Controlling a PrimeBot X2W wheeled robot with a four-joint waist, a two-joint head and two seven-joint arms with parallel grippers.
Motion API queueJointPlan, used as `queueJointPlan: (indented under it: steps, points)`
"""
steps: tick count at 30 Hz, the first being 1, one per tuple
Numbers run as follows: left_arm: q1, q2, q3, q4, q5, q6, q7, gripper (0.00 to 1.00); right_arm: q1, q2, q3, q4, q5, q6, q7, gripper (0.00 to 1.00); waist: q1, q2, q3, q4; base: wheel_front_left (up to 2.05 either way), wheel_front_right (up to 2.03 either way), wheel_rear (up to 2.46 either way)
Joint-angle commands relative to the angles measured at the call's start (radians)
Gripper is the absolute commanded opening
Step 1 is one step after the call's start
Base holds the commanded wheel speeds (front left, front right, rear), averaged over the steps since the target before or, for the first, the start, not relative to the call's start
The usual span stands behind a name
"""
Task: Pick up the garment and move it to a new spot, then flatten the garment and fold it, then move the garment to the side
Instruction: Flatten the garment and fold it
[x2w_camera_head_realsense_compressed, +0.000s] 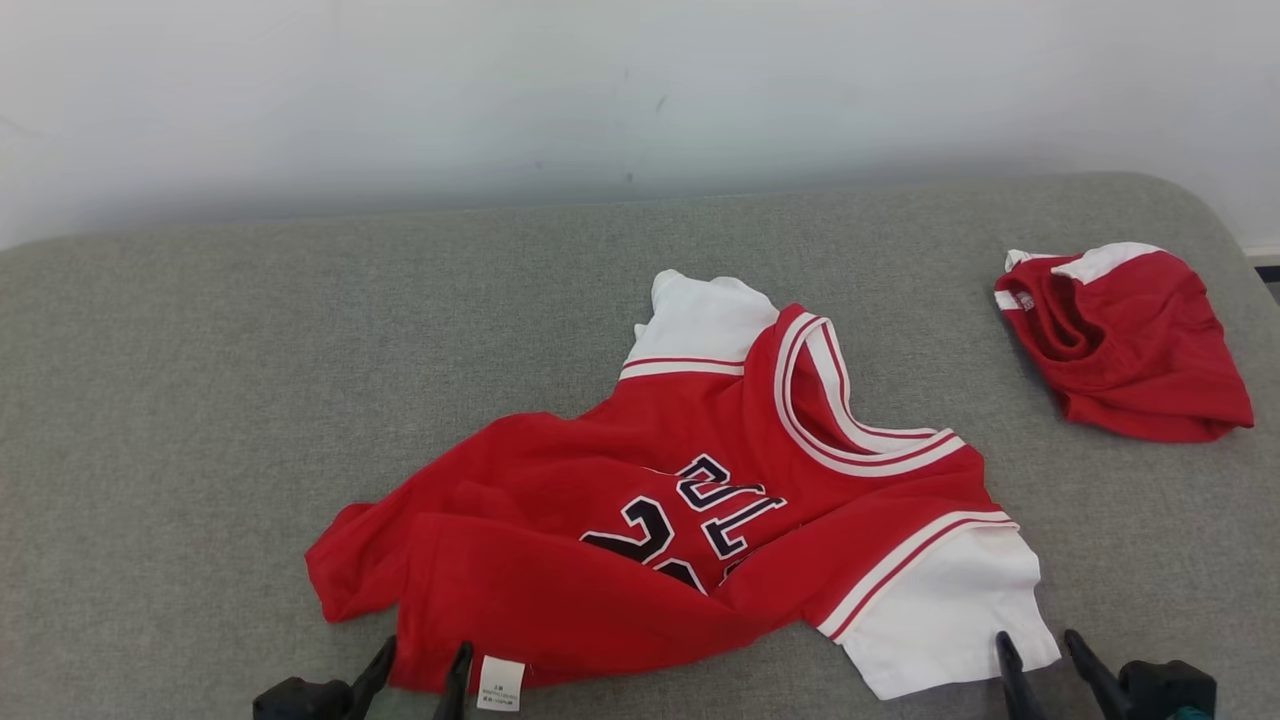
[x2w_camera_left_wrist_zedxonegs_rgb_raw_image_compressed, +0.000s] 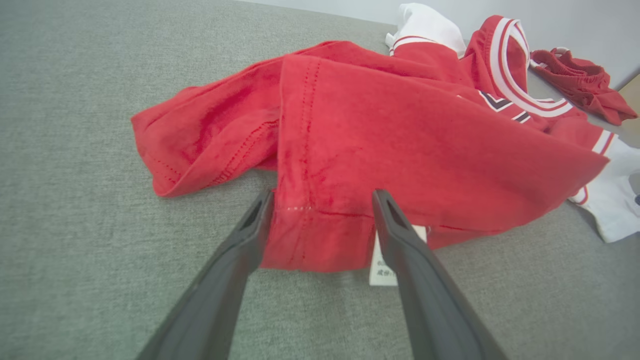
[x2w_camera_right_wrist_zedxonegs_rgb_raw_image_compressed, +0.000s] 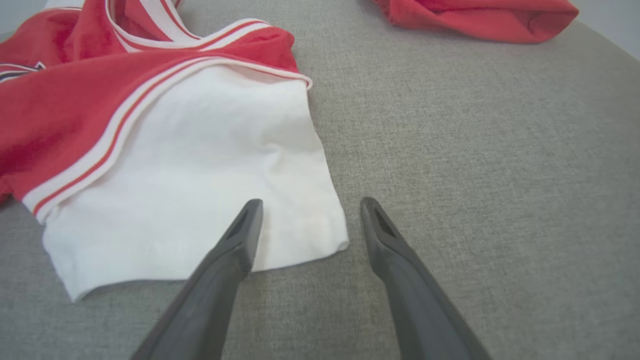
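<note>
Plainly, both grippers stood spread wide and held nothing. The left gripper (x2w_camera_head_realsense_compressed: 422, 665) (x2w_camera_left_wrist_zedxonegs_rgb_raw_image_compressed: 324, 200) had its two fingers on either side of the red hem of the garment (x2w_camera_head_realsense_compressed: 540, 570) (x2w_camera_left_wrist_zedxonegs_rgb_raw_image_compressed: 400, 140), with the hem's corner lying between them; whether the fingers touched the cloth could not be told. The right gripper (x2w_camera_head_realsense_compressed: 1040, 645) (x2w_camera_right_wrist_zedxonegs_rgb_raw_image_compressed: 310, 205) had one finger over the corner of the garment's white sleeve and the other over the bare grey padded surface (x2w_camera_head_realsense_compressed: 180, 400) (x2w_camera_right_wrist_zedxonegs_rgb_raw_image_compressed: 500, 175).

The left wrist view showed a row of stitching along the folded hem and a small white label (x2w_camera_left_wrist_zedxonegs_rgb_raw_image_compressed: 382, 265) just beside one finger; the head view showed that label (x2w_camera_head_realsense_compressed: 500, 683) only as a small tag. The head view best showed the dark number and lettering on the chest.

The garment was a red jersey with white sleeves and red-and-white striped trim at collar and armholes. It lay crumpled ahead of both grippers, its lower part folded over itself. A second red piece of clothing (x2w_camera_head_realsense_compressed: 1130, 350) (x2w_camera_right_wrist_zedxonegs_rgb_raw_image_compressed: 480, 17) lay bunched well beyond the right gripper, apart from the jersey.
</note>
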Motion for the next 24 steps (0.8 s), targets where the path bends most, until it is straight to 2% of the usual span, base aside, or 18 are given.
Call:
queueJointPlan:
  steps: [1, 2, 3, 4, 5, 11, 13, 19, 24]
  points:
    - [-0.014, -0.002, -0.003, 0.008, -0.001, 0.000, 0.000, 0.87, -0.016, 0.005, 0.006, 0.020, -0.006, -0.003, 0.010, 1.00, 0.0000, -0.0001, -0.001, -0.003, 0.00, 0.00, 0.00]
    - [-0.017, -0.003, -0.005, 0.011, -0.002, -0.002, 0.002, 0.17, -0.022, 0.007, 0.008, 0.037, -0.003, -0.003, 0.017, 0.76, 0.0000, -0.0001, -0.002, -0.004, 0.00, 0.00, 0.00]
    - [-0.017, -0.003, -0.005, 0.011, -0.002, -0.002, 0.002, 0.17, -0.022, 0.007, 0.008, 0.037, -0.003, -0.003, 0.017, 0.76, 0.0000, -0.0001, -0.002, -0.004, 0.00, 0.00, 0.00]
    - [-0.018, -0.004, -0.007, 0.013, -0.004, -0.004, 0.002, 0.00, -0.028, 0.008, 0.009, 0.057, -0.009, -0.003, 0.028, 0.25, 0.0000, -0.0001, -0.002, -0.005, 0.00, 0.00, 0.00]
    - [-0.017, 0.001, -0.013, 0.017, 0.005, -0.006, 0.008, 0.00, -0.036, 0.010, 0.013, 0.075, -0.016, -0.003, 0.035, 0.00, 0.0000, -0.0001, -0.003, -0.006, 0.00, 0.00, 0.00]
    - [0.030, 0.010, -0.010, -0.031, 0.023, 0.027, -0.028, 0.00, -0.041, 0.007, 0.020, 0.130, 0.012, -0.003, -0.001, 0.00, 0.0000, -0.0001, -0.020, -0.001, 0.00, 0.00, 0.00]
    - [0.054, 0.008, -0.015, -0.063, 0.021, 0.036, -0.032, 0.00, -0.018, 0.017, 0.019, 0.111, 0.060, -0.003, -0.009, 0.00, 0.0000, -0.0001, -0.031, 0.004, 0.00, 0.00, 0.00]
    - [0.152, 0.018, -0.016, -0.178, 0.011, 0.079, -0.039, 0.00, 0.097, -0.033, 0.013, -0.060, 0.153, -0.003, 0.016, 0.00, 0.0000, -0.0001, -0.041, 0.008, 0.00, 0.00, 0.00]
    - [0.192, 0.020, 0.009, -0.217, -0.016, 0.095, -0.058, 0.00, 0.166, -0.063, -0.010, -0.203, 0.168, -0.003, 0.077, 0.00, 0.0000, -0.0001, -0.037, -0.007, 0.00, 0.00, 0.00]
